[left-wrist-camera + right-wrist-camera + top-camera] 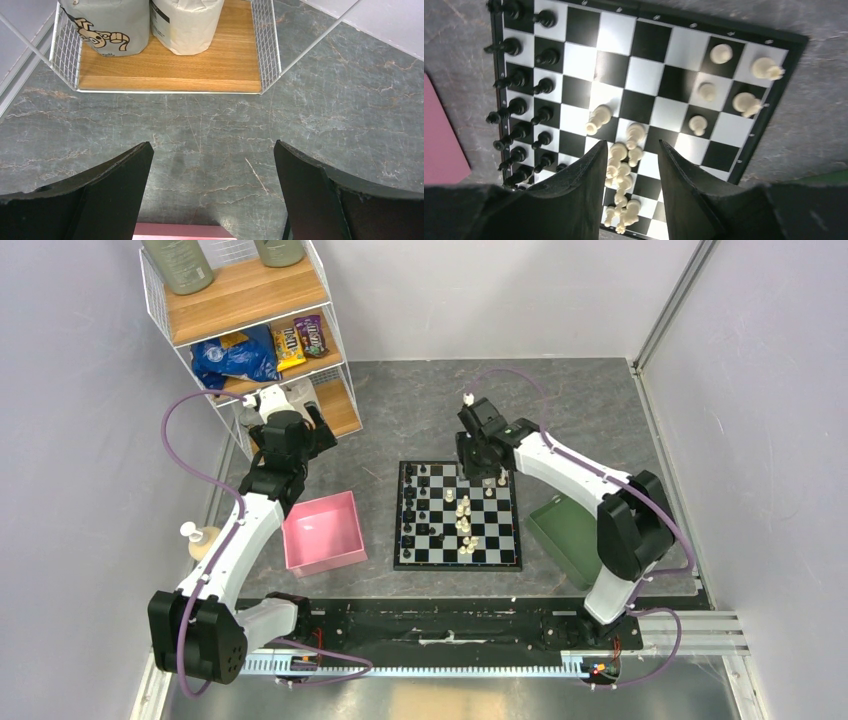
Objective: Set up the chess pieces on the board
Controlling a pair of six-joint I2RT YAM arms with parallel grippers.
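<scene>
Hovering over the far right part of the board (458, 515), the right end effector (632, 150) has its fingers partly spread with nothing pinched between them. It looks placed there to work the white back ranks, since that is the side where white belongs.

Most of the black chess pieces (521, 107) stand in two neat files along the board's left edge, but a couple stand out of line further in. Five white pieces (746, 103) stand on squares at the far right corner. The rest of the white pieces (465, 525) are bunched in a loose group near the middle of the board, standing close together, so most of white's side remains to be set.

The left end effector (212, 150) is spread wide and empty above bare tabletop (350, 100). It sits between the pink tray (325, 535) and the wire shelf (250, 290), well away from the board, seemingly parked out of the way. A green tray (560, 530) lies just right of the board.

On the shelf, a brown packet (311, 335) and a yellow packet (288, 345) resemble M&M's bags, though the lettering is too small to be sure. A wrapped roll (107, 27) carries a brown cartoon print, with no legible words.
</scene>
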